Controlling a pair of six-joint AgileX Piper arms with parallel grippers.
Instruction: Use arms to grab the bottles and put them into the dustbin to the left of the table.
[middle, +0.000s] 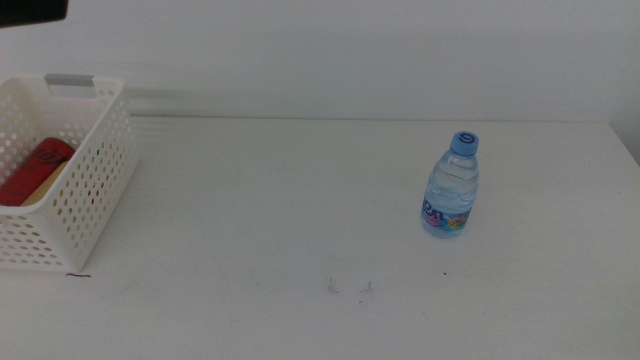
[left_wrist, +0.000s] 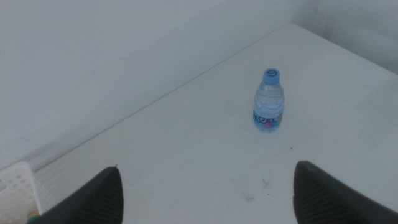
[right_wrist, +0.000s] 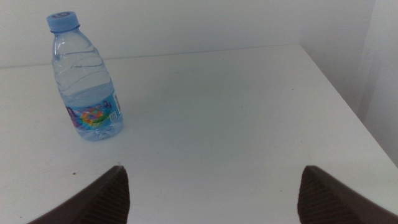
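Note:
A short clear water bottle (middle: 451, 185) with a blue cap stands upright on the white table (middle: 300, 200), right of centre. It also shows in the left wrist view (left_wrist: 268, 101) and the right wrist view (right_wrist: 86, 81). The white perforated dustbin (middle: 85, 190) stands at the left edge; a slim red can (middle: 36, 170) lies inside it. The yellow-liquid bottle is hidden or out of view. My left gripper (left_wrist: 208, 193) is open and empty, far from the bottle. My right gripper (right_wrist: 211, 196) is open and empty, a short way from the bottle. A dark part of my left arm shows at the top left corner of the middle view.
A pale wall rises behind the table's far edge. The table's right edge (right_wrist: 348, 106) lies close past the bottle. A few small dark specks (middle: 350, 288) mark the tabletop near the front. The dustbin's corner (left_wrist: 18, 186) shows in the left wrist view.

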